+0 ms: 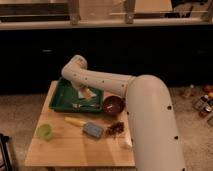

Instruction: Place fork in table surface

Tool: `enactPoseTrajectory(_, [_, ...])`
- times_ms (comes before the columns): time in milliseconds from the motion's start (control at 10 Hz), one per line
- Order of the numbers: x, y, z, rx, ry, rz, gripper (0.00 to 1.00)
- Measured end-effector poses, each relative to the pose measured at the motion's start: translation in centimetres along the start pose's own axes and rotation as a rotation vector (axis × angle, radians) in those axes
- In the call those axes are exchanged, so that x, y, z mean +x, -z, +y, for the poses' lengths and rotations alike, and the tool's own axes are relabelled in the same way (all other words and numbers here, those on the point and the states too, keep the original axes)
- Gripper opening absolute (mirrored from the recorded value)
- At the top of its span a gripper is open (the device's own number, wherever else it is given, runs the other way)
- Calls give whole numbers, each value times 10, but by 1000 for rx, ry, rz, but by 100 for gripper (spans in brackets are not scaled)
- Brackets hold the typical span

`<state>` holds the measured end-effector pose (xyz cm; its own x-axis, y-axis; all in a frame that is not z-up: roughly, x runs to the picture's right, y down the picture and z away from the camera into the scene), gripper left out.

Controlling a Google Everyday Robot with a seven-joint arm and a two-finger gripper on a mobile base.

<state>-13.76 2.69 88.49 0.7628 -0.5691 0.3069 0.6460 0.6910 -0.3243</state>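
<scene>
**Fig. 1. Fork lying in the tray, gripper above it**

The fork (84, 105) lies flat in the dark green tray (64, 99), along its near edge and towards the right end, with its handle running roughly left–right. The gripper (86, 93) hangs above the tray just beyond the fork. Whether its jaws stand apart or together cannot be told, and contact with the fork is not visible.

The fork is judged light, stiff and smooth, so it is likely to slip or pivot if pinched near one end. A hold across the slender handle near its middle looks safest. Because it lies low against the tray floor, a shallow pick is needed.

The bare table surface (70, 150) is widest at the near left. Also on it are a yellow elongated item (75, 121), a blue-grey sponge (93, 130), a green cup (45, 131) and a dark red bowl (113, 105).

The arm's bulk hides the table's right side. Pale objects beside the gripper cannot be identified, and which end of the fork carries the tines cannot be made out.
</scene>
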Motion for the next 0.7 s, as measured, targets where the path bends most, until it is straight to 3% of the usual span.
enactPoseTrajectory(500, [-17,-17,-2,17,-192,-46,80])
enactPoseTrajectory(700, [-29,-19,-4,4,-226,-75,80])
